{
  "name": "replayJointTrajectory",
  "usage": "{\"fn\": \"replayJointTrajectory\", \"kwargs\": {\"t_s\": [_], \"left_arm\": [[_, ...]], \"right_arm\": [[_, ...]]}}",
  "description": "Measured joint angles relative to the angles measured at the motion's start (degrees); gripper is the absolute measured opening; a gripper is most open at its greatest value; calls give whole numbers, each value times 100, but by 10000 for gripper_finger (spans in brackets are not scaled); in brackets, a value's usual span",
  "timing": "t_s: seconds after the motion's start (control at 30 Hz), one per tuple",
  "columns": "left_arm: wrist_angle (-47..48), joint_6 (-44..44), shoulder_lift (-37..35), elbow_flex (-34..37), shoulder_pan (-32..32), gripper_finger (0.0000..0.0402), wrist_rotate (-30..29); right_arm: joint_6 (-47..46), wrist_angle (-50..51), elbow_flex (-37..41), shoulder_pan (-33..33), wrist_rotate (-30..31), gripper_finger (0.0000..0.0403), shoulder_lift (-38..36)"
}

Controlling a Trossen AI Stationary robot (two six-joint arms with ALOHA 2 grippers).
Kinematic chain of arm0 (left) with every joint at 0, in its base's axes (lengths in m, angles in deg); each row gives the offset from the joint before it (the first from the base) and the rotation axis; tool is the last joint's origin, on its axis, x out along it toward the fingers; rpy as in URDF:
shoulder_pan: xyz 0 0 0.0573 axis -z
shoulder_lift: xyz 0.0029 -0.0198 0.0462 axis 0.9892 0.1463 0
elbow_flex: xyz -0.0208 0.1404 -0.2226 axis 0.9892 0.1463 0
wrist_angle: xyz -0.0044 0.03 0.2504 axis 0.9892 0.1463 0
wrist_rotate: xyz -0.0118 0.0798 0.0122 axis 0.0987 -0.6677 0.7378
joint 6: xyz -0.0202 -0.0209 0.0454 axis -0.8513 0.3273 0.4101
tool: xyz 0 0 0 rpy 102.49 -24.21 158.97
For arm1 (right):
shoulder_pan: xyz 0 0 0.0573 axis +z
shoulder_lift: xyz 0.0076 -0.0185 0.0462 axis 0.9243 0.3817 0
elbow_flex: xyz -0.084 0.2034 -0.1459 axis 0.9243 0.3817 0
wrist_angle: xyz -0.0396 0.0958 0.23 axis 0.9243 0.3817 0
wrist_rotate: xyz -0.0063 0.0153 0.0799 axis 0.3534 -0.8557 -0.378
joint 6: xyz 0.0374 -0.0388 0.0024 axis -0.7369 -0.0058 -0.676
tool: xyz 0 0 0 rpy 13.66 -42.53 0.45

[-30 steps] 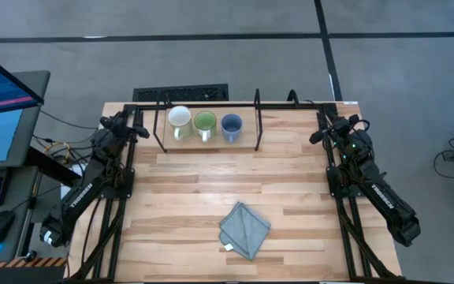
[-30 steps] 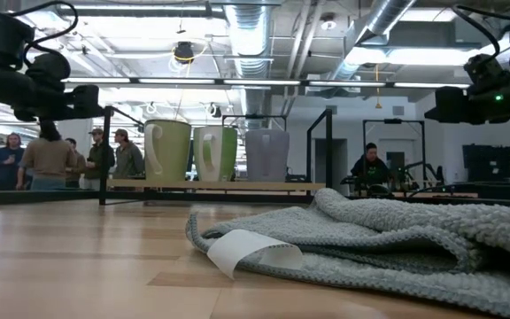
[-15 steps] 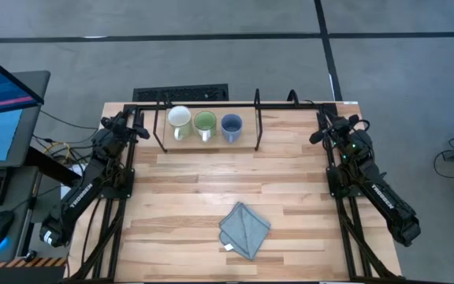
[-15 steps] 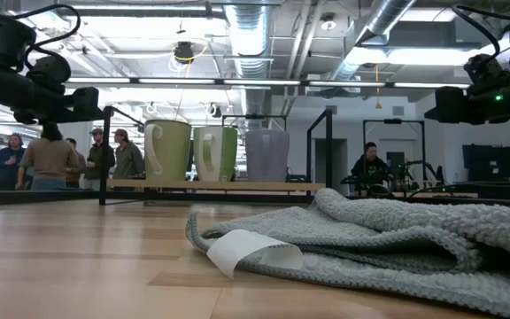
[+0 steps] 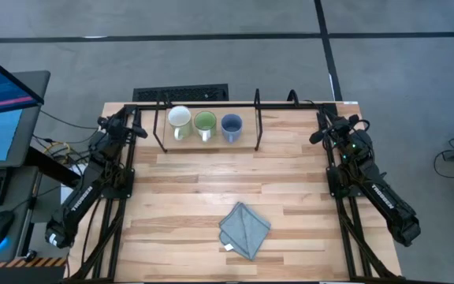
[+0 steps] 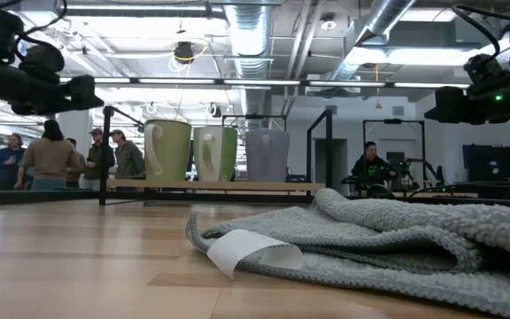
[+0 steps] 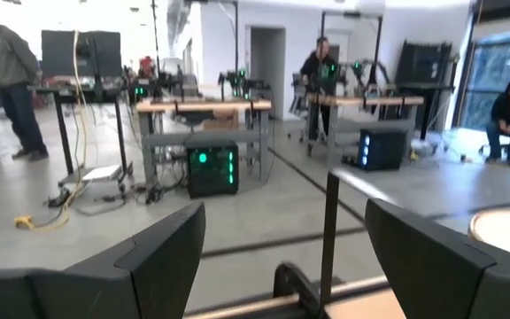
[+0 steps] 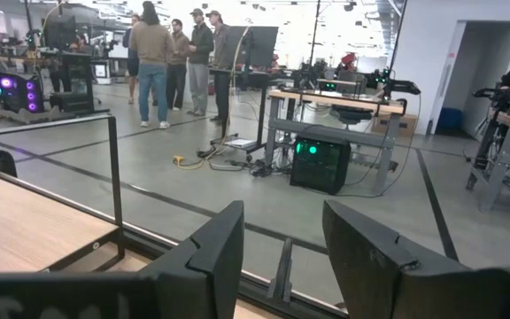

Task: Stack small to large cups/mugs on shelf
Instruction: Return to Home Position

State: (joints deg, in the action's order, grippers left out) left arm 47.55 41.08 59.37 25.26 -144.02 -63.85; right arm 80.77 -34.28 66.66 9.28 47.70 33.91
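Three mugs stand upright in a row on the shelf (image 5: 247, 140) at the table's far edge: a white-lined one (image 5: 180, 118), a green-lined one (image 5: 205, 122) and a blue-grey one (image 5: 231, 125). They also show in the low view as the olive-green mug (image 6: 166, 151), the green mug (image 6: 213, 152) and the blue-grey mug (image 6: 266, 154). My left gripper (image 5: 138, 128) hovers open just left of the shelf, and its wrist view (image 7: 286, 257) shows a shelf post (image 7: 329, 226) and the white-lined mug's rim (image 7: 507, 232). My right gripper (image 5: 317, 132) hovers open and empty (image 8: 282, 257), right of the shelf.
A folded grey-blue cloth (image 5: 244, 229) with a white tag lies on the table near its front edge, and looms large in the low view (image 6: 370, 235). The shelf's thin black posts (image 5: 258, 118) stand up at its ends. People stand in the room beyond the table.
My left gripper has risen a little beside the shelf, still open. The mugs, the cloth and my right arm have kept still.
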Motion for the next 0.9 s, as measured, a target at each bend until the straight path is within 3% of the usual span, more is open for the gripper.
{"fn": "replayJointTrajectory", "kwargs": {"t_s": [0.9], "left_arm": [[530, 23, -148, -72, 11, 304, -107]], "right_arm": [[0, -2, 2, 2, -2, 177, 0]]}}
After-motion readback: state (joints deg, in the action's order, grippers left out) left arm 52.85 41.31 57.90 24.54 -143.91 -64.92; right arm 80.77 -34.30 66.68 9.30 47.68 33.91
